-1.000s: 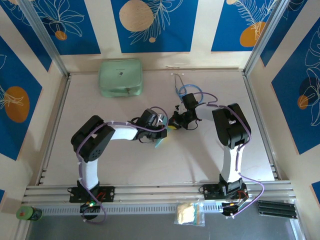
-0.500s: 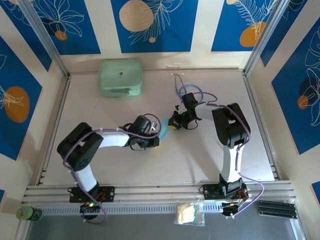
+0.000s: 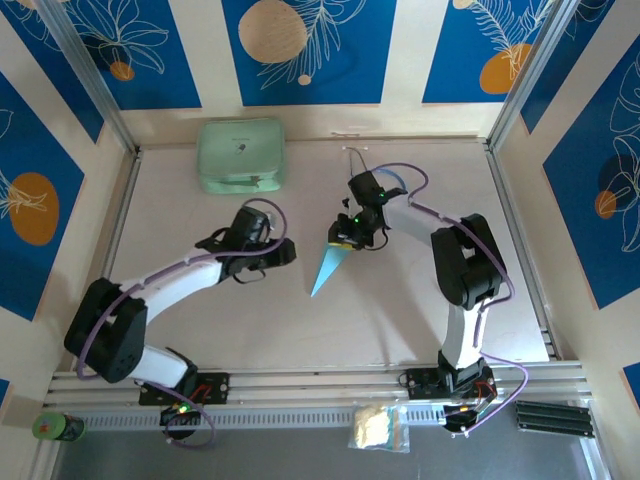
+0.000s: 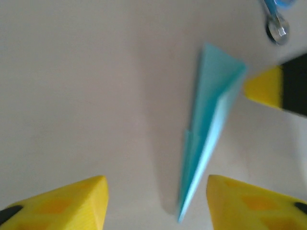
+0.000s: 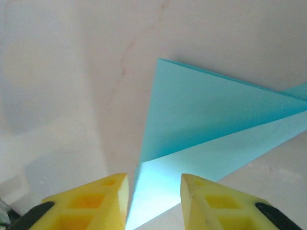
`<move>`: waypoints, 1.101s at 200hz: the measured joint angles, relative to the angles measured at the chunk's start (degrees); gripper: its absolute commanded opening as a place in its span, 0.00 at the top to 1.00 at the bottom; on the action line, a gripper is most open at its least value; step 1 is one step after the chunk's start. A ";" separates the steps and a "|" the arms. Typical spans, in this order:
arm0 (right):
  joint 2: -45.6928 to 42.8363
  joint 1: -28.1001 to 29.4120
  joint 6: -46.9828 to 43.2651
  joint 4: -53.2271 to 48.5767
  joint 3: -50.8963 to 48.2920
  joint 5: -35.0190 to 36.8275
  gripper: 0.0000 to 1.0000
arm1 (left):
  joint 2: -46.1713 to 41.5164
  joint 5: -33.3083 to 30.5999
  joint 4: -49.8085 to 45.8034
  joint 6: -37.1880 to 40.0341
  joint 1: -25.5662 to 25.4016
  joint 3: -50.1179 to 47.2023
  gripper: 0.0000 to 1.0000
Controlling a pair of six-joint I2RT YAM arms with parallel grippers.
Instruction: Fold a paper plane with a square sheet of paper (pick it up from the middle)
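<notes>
Seeing the paper plane [image 3: 327, 268] lying mid-table [image 3: 400, 320] between the two arms, narrow nose toward the near-left and wide tail toward the right arm.

Left gripper [image 4: 156, 187]: we see the yellow fingers [image 4: 72, 201] spread wide with nothing clamped. From above it sits just left of the plane, apart from it.

Right gripper [image 5: 154, 182]: fingers parted by a narrow gap, and the plane's tail edge runs into that gap. We see no pinch, and we can't tell whether a pad touches the paper.

Mint-green case [image 3: 240, 155] is far-left, well apart. Stethoscope [image 4: 277, 29] lies just beyond the tail.
</notes>
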 measured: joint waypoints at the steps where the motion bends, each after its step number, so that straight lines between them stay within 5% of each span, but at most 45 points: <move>1: -0.11 0.15 0.22 -0.20 0.17 0.35 0.56 | -0.13 -0.15 -0.07 0.17 0.11 -0.02 0.29; 23: -0.72 2.73 2.23 -3.52 2.91 5.99 0.47 | -3.63 -4.22 -1.73 0.90 3.30 -0.61 0.16; 61: 2.32 7.08 7.80 -12.15 8.79 14.93 0.45 | -5.20 -7.58 -2.99 2.16 6.36 -1.20 0.08; 131: 11.28 10.14 17.42 -20.83 16.17 22.64 0.45 | -4.63 -7.43 -2.84 3.19 8.04 -3.67 0.04; 220: 11.89 10.23 19.15 -24.30 17.49 24.02 0.56 | -1.09 -5.35 -1.55 3.19 8.07 -3.87 0.02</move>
